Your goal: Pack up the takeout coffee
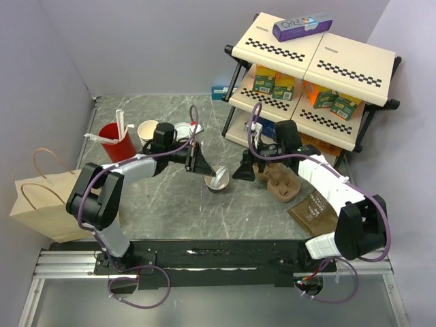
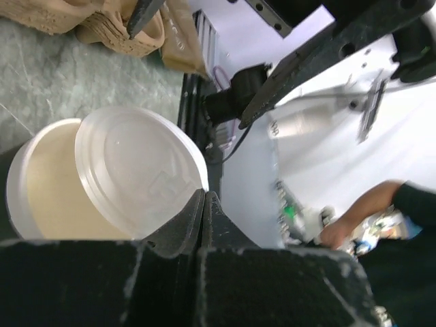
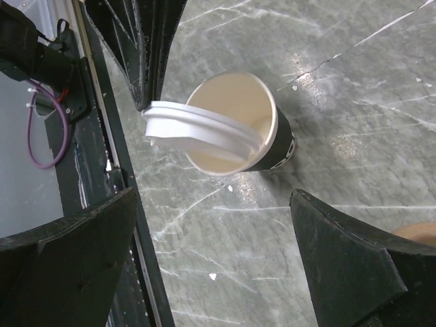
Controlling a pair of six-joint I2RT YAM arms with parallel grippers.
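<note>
Coffee cup stands mid-frame on the counter. Lid is tilted, not seated. Left pincer pinches the lid edge, right pincer spread apart nearby. Lidding unfinished, paper bag packing not started.

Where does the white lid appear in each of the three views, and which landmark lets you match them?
Top external: white lid at picture centre, pinched by the left hand.
Left wrist: white lid lower left, tilted over the cup.
Right wrist: white lid upper centre, seen edge-on.
Shared landmark: the open cup beneath it.
</note>
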